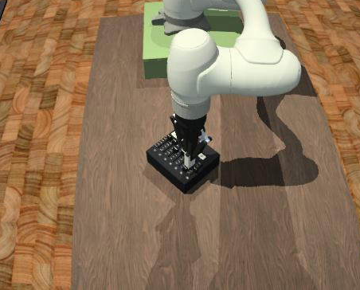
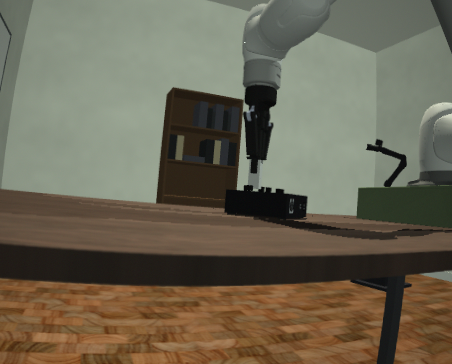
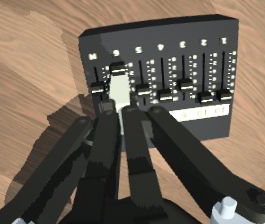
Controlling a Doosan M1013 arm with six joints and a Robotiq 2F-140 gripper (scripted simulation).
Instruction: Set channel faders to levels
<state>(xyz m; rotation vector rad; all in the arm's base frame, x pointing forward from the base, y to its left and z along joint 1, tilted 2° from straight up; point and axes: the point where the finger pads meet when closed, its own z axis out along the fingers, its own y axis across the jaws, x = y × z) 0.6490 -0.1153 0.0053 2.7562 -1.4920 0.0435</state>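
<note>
The black lighting desk [image 1: 182, 164] stands flat on the wooden table, and it also shows in the exterior view [image 2: 265, 204] and in the wrist view [image 3: 161, 78]. It has several faders side by side and a white tape strip [image 3: 198, 115] along one edge. My gripper [image 1: 189, 162] [image 2: 253, 176] is shut and empty, pointing straight down at the desk. In the wrist view its pale tips [image 3: 118, 91] lie over the second slot from the left, right against that fader's cap [image 3: 117, 68]. The other caps [image 3: 186, 86] stand lower in their slots. The tape's writing is too small to read.
The arm's green base block [image 1: 158, 39] [image 2: 413, 204] stands at the back of the table. A bookshelf [image 2: 200, 146] and a small black jointed stand [image 2: 390, 161] are behind. The arm's elbow hangs over the table behind the desk.
</note>
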